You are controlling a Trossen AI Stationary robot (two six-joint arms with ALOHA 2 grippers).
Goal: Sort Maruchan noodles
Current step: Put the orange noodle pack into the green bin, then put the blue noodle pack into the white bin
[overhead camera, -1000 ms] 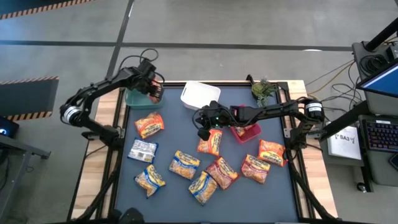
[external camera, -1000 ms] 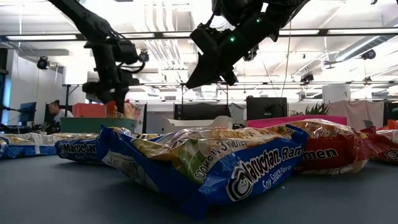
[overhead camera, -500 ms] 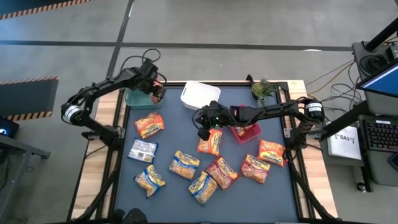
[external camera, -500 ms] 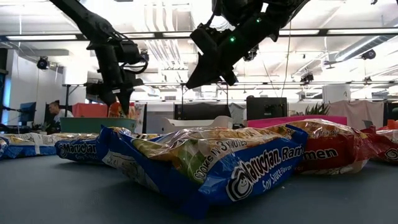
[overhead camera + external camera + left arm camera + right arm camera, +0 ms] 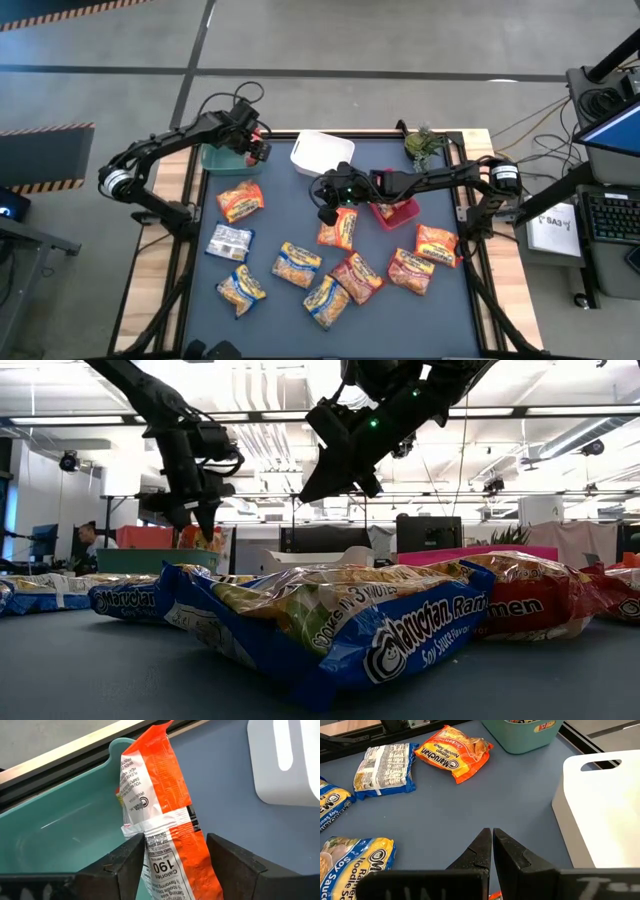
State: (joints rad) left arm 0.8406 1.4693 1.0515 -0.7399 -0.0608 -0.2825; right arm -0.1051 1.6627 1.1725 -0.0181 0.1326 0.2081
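Observation:
Several Maruchan noodle packets lie flat on the blue mat (image 5: 400, 160), among them an orange one (image 5: 240, 200) and a silver one (image 5: 229, 242). Another orange packet (image 5: 165, 820) stands on end in the green bin (image 5: 65, 820), leaning on the bin's rim. My left gripper (image 5: 175, 850) hangs over that bin (image 5: 215, 160), open, one finger on each side of the packet. My right gripper (image 5: 492, 832) hovers shut above the mat's middle (image 5: 325, 210), over an orange packet (image 5: 338, 230), and touches nothing. My left gripper points steeply down, with its two fingers (image 5: 125, 865) close beside the flat faces of the orange packet's upper part (image 5: 175, 865). I cannot tell whether they touch it. The packet's lower end stands inside the green bin.
A white bin (image 5: 320, 153) stands at the far middle and a red bin (image 5: 395, 212) under my right arm. A green plant-like thing (image 5: 425, 145) sits at the far right corner. Bare mat lies between the green bin and the white one.
My left gripper's fingers stand a little wider apart around the orange packet than a second ago. The packet stays on end in the green bin.

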